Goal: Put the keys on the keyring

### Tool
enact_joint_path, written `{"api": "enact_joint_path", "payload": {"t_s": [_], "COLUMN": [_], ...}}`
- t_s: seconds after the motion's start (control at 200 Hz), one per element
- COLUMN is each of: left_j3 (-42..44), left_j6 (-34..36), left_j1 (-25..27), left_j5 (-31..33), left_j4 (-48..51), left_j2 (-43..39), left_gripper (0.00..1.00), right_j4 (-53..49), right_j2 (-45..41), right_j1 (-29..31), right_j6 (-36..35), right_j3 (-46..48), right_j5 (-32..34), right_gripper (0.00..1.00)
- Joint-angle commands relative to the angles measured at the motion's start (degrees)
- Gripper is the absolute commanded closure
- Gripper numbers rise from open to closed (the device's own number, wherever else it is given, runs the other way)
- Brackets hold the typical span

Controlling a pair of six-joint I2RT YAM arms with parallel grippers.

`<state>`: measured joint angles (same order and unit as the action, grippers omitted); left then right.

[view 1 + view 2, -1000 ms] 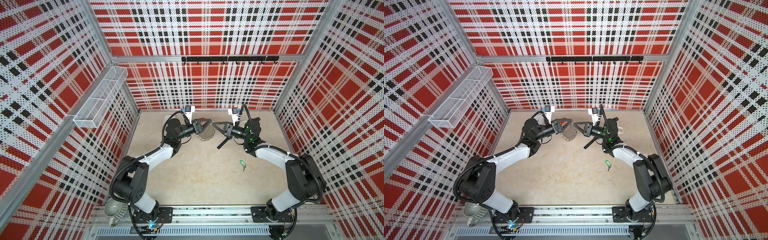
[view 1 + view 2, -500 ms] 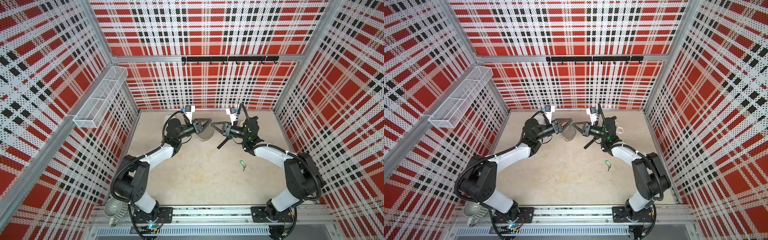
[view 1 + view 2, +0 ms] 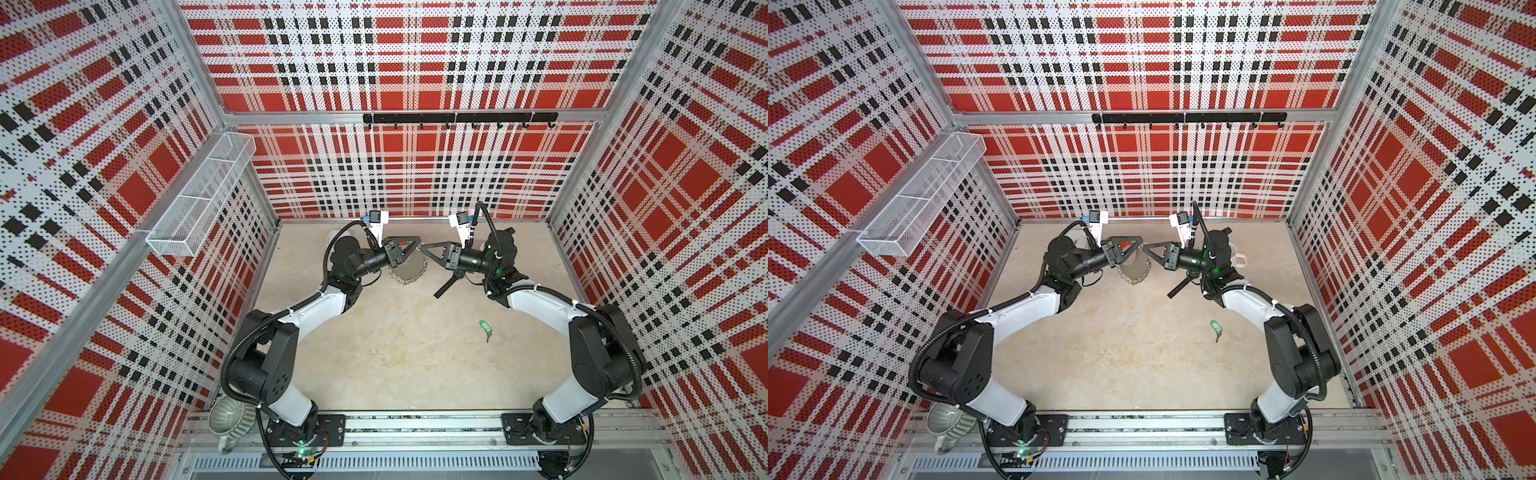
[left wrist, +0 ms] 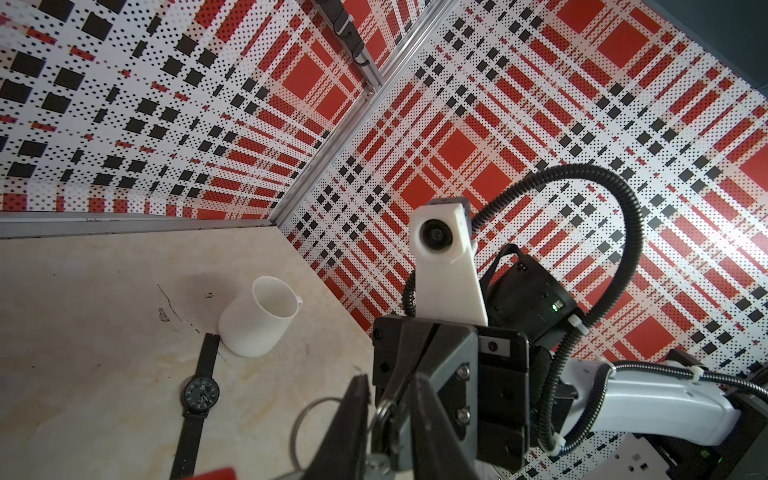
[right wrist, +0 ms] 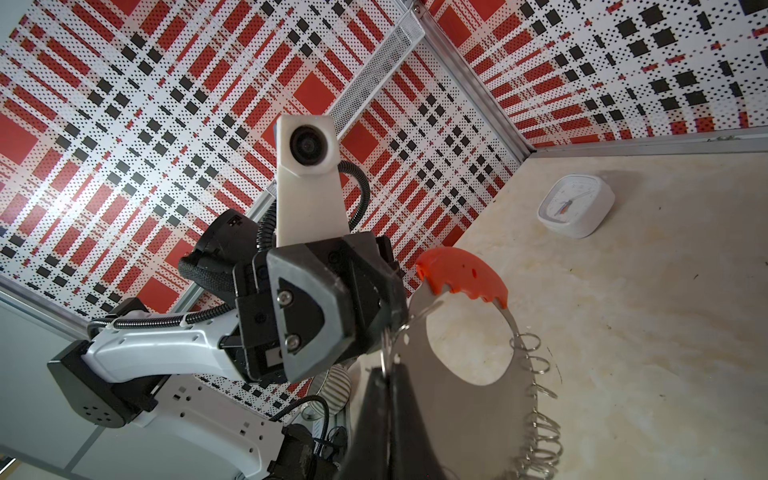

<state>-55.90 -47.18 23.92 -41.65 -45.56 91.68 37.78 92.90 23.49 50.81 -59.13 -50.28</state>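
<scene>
- The right gripper has been moving in on the left gripper. A second ago their tips were apart; now they are meeting at the keyring, which is hanging tilted above the table near the back wall.
- The left gripper is narrowing and clamping the keyring's rim beside the red section.
- The right gripper is fully closed and, as far as the cramped wrist view shows, is pinching one small wire loop on that rim.
- A loop is probably being readied, but no key is being carried. The keys, a dark key on a green tag, are lying on the table beside the right forearm, well apart from both grippers.
- The back edge is getting crowded. A black wristwatch and a white cup are sitting under the right arm, and a white clock is resting behind the left arm.
- The middle and front of the table are lying bare, giving room for reaching the keys.
</scene>
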Motion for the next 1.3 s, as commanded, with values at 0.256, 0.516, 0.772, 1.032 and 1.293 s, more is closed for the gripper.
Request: {"api": "enact_joint_path", "payload": {"t_s": [0.256, 0.516, 0.772, 1.032, 1.293], "left_j3": [-2.52, -9.65, -10.10, -7.25, -9.62], "left_j6": [8.69, 30.19, 35.93, 34.76, 38.39], "left_j1": [1.65, 1.65, 0.43, -0.08, -0.50], "left_j5": [-9.63, -5.74, -4.86, -7.56, -7.93], "left_j4": [14.57, 40.08, 43.63, 38.36, 45.60], "left_j2": [-1.50, -2.51, -4.10, -7.14, -6.51], "left_gripper": [0.84, 0.85, 0.91, 0.81, 0.82], "right_j4": [-5.78, -15.56, -20.02, -20.03, -20.29], "right_j2": [0.67, 0.37, 0.83, 1.67, 2.37], "right_j1": [0.64, 0.76, 1.13, 1.44, 2.36], "right_j6": [-3.26, -11.67, -15.69, -16.20, -16.53], "right_j3": [-5.26, -7.99, -9.72, -10.80, -12.20], "right_j5": [-0.02, -0.32, 0.60, 0.38, 0.15], "right_gripper": [1.00, 1.00, 1.00, 1.00, 1.00]}}
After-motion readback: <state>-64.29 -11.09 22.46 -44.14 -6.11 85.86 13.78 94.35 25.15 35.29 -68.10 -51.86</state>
